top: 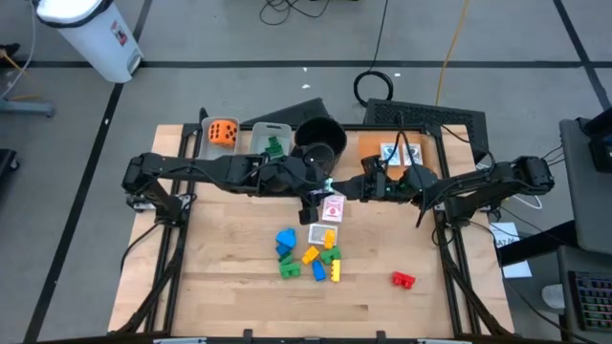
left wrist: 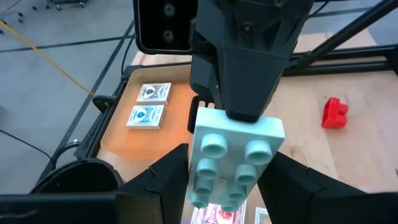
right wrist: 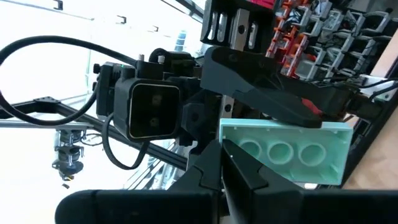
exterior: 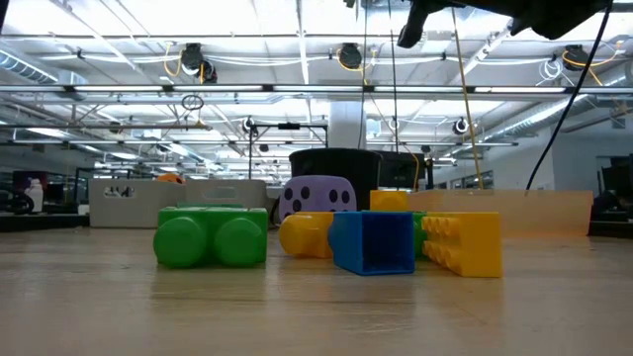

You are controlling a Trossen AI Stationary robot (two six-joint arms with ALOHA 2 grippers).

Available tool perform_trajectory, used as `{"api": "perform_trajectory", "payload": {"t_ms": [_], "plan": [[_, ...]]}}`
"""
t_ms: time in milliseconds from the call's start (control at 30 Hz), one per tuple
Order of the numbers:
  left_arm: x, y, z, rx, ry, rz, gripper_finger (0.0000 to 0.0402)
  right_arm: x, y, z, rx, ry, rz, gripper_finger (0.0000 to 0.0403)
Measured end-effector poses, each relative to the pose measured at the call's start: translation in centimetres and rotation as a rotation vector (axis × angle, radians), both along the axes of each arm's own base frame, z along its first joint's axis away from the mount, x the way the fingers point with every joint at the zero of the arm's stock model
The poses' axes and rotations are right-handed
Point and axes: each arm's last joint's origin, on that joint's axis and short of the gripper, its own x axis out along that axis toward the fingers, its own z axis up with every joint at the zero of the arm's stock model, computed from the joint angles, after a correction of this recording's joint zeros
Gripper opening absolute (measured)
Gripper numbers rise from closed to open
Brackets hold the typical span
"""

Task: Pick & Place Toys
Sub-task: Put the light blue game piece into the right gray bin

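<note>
Both grippers meet mid-air over the table: left gripper [left wrist: 227, 186] pinches a pale mint block [left wrist: 233, 158] by its sides, right gripper [right wrist: 227, 155] pressed together on the block's far end, a handover by my read. Below them lies a picture card [top: 333, 208], with the toy pile [top: 311, 256] nearer me.

Light over my table [top: 239, 287]: bright, even, from overhead.
Ceiling lamps [exterior: 297, 20]: glaring white in my low view.
Shadows: soft and short under my arms.
Glare: my right wrist view washes out white on one side.
Focus: my own fingers [left wrist: 155, 186] blur up close; green block [exterior: 212, 237] sharp.
</note>
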Motion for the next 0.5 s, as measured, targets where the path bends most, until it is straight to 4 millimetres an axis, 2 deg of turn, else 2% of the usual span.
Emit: {"api": "perform_trajectory", "payload": {"t_ms": [100, 233, 500], "plan": [[0.0, 0.04, 0.0, 0.0, 0.0, 0.001, 0.0175, 0.01, -0.01, -0.01, 0.0, 0.001, -0.001, 0.0], [-0.01, 0.01, 0.01, -0.005, -0.001, 0.004, 0.0141, 0.01, -0.01, -0.02, 0.003, 0.001, 0.0, 0.0], [-0.01, 0.03, 0.02, -0.006, -0.002, 0.006, 0.0138, 0.01, -0.01, 0.0, -0.009, -0.001, -0.005, 0.0005]]}}
